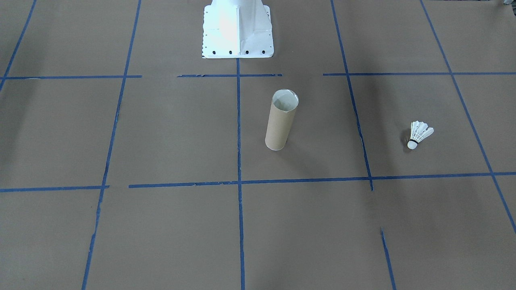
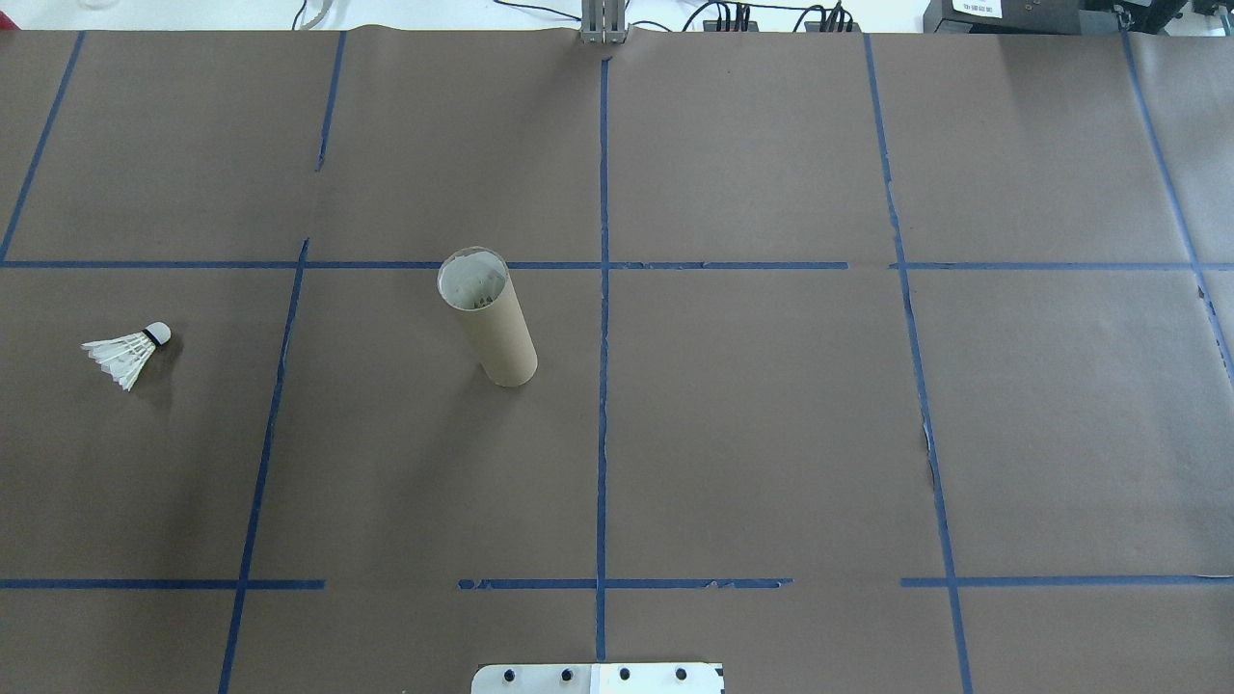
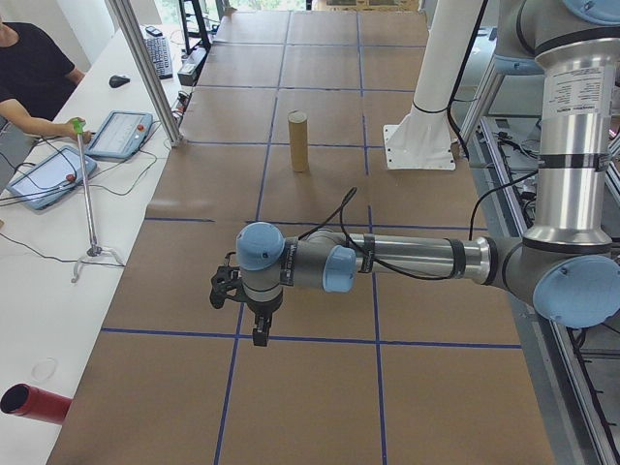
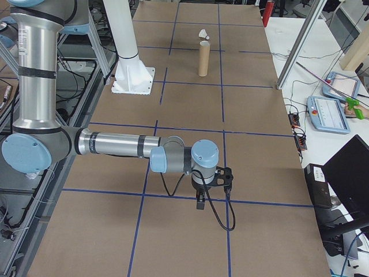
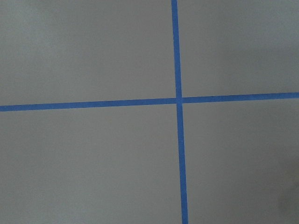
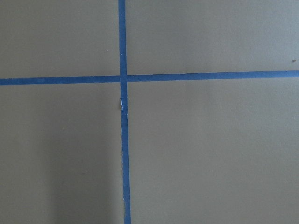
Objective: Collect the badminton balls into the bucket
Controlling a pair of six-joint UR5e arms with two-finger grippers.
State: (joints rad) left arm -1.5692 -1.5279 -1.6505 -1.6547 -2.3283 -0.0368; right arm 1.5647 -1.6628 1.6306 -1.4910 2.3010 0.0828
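Observation:
The badminton ball (image 2: 128, 353), a white feather shuttlecock with a black band, lies on its side on the brown table at the far left of the overhead view. It also shows in the front-facing view (image 1: 418, 135) and far off in the exterior right view (image 4: 203, 36). The bucket (image 2: 487, 316), a tall tan cardboard tube, stands upright near the table's middle (image 1: 281, 120) (image 4: 202, 60) (image 3: 297, 140). My left gripper (image 3: 260, 336) points down over the table's near end, far from both. My right gripper (image 4: 199, 203) hangs likewise at the other end. I cannot tell whether either is open or shut.
The white robot base (image 1: 238, 30) stands at the table's robot-side edge. Blue tape lines (image 2: 603, 318) grid the brown paper. A person (image 3: 34, 77) sits at a side table with tablets (image 3: 121, 134), a thin stand (image 3: 89, 208) and a red cylinder (image 3: 34, 402).

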